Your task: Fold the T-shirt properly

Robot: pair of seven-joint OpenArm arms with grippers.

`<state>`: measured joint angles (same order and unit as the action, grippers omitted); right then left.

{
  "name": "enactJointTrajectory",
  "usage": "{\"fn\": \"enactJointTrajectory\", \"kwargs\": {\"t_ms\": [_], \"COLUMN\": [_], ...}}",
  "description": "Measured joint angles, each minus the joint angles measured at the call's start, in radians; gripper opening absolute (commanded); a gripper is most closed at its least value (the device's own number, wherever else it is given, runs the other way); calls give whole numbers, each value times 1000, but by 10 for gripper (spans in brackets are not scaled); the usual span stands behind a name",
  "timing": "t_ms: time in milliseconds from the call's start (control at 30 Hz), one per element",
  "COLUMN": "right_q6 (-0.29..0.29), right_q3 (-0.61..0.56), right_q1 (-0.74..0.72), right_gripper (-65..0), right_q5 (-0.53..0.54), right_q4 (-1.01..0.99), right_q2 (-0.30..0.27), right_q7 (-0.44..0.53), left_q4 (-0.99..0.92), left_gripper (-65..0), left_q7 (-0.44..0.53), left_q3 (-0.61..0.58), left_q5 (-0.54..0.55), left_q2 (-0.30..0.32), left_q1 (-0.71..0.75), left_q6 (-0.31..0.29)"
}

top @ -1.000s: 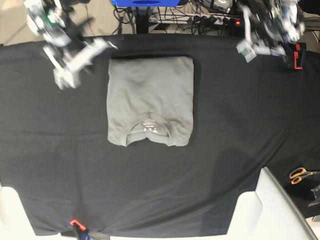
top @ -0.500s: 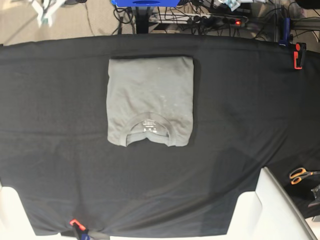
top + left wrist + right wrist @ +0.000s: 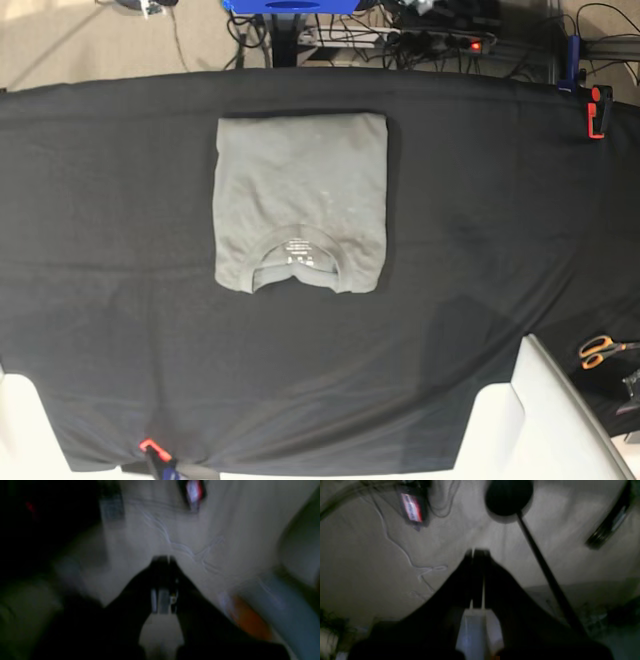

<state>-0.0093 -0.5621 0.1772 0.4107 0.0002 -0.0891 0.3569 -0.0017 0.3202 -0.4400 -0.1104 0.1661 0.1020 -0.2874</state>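
Observation:
The grey T-shirt [image 3: 300, 200] lies folded into a neat rectangle on the black table cloth [image 3: 480, 220], collar and neck label toward the near edge. Neither arm shows in the base view. In the left wrist view my left gripper [image 3: 163, 558] is shut with nothing in it, its dark fingers [image 3: 157, 580] pressed together over a pale floor with cables. Seen from the right wrist camera, my right gripper [image 3: 477, 551] is also shut and empty, pointing at floor and a black stand base [image 3: 508, 496]. The T-shirt is out of both wrist views.
Orange-handled scissors [image 3: 600, 350] lie at the table's right edge. A red clamp [image 3: 597, 110] grips the far right edge and another red clamp [image 3: 152, 447] the near edge. White panels [image 3: 540, 420] stand at the near corners. Cables and a power strip [image 3: 430, 40] lie behind the table.
Both arms, above the table's far corners a second ago, have swung back out of the base view. The folded T-shirt has not moved.

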Motion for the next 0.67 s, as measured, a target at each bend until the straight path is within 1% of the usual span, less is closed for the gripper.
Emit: {"fn": "enactJointTrajectory", "kwargs": {"t_ms": [33, 133, 267, 333, 433, 667], "right_q6": [-3, -5, -5, -4, -5, -5], "right_q3": [19, 121, 226, 251, 268, 269], "right_q1": [2, -11, 0, 19, 37, 25], "right_gripper": [-642, -642, -642, -642, -642, -642], "right_q5": [1, 4, 2, 1, 1, 1], "right_q4": [0, 2, 6, 5, 3, 6], "right_q2": [-3, -8, -6, -4, -6, -6], "right_q7": [68, 131, 122, 121, 114, 122], "left_q4": [4, 23, 29, 13, 11, 19], "left_gripper": [-650, -650, -650, -650, -650, -650], "left_q7": [41, 41, 39, 38, 32, 35], "left_q3": [3, 2, -8, -9, -9, -1], "left_q5": [14, 6, 1, 2, -2, 5], "left_q2": [-7, -23, -24, -16, -11, -13], "left_q1": [-3, -16, -7, -4, 0, -14], "left_q6": [37, 26, 26, 27, 27, 27]}}
